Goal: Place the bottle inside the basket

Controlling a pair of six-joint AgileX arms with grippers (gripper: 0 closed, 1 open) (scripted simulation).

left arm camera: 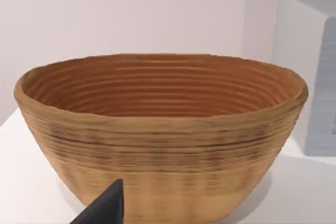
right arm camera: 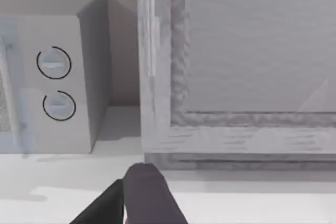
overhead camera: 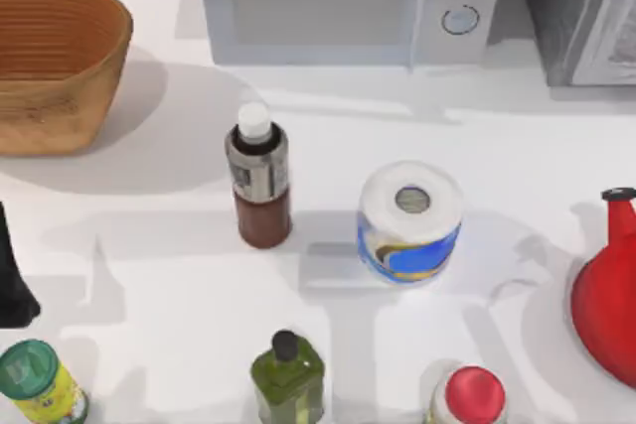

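Observation:
The bottle [overhead camera: 260, 176] stands upright near the middle of the table, with a white cap, a grey label band and a reddish-brown lower body. The tan woven basket [overhead camera: 55, 62] sits at the far left back corner, and its ribbed wall [left arm camera: 157, 150] faces the left wrist view close up. My left gripper [overhead camera: 12, 280] is a dark shape at the table's left edge, in front of the basket and well left of the bottle. A dark part of my right gripper [right arm camera: 140, 196] appears in the right wrist view, facing the appliances at the back right.
A white microwave [overhead camera: 348, 2] and a grey appliance [overhead camera: 586, 12] line the back. A paper roll [overhead camera: 409, 220] stands right of the bottle. A red jug [overhead camera: 611, 290] is at the right edge. An olive bottle [overhead camera: 287, 374], a red-capped bottle [overhead camera: 472, 396] and a green-lidded can [overhead camera: 38, 379] line the front.

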